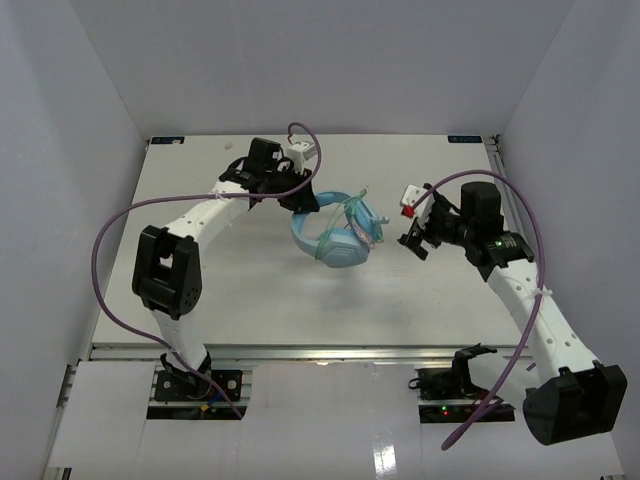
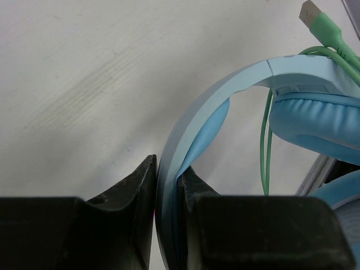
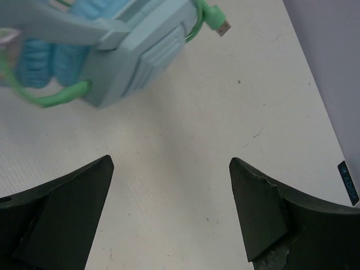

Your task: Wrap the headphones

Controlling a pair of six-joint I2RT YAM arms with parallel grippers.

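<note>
The light blue headphones (image 1: 338, 232) hang above the table's middle, their pale green cable (image 1: 362, 215) wound around the ear cups. My left gripper (image 1: 300, 200) is shut on the headband (image 2: 194, 124), which runs up between the black fingers (image 2: 138, 185). The cable's USB plug (image 2: 315, 19) sticks out past the ear cup (image 2: 315, 115). My right gripper (image 1: 412, 232) is open and empty just right of the headphones. In the right wrist view the ear cup housing (image 3: 135, 50), a cable loop (image 3: 50, 98) and the plug (image 3: 216, 19) lie ahead of its wide-apart fingers (image 3: 256, 208).
Purple arm cables (image 1: 110, 250) loop over both arms. White enclosure walls stand on three sides, and the table's right edge (image 3: 332, 140) lies close to my right gripper. Bare white table (image 1: 300, 310) lies in front of the headphones.
</note>
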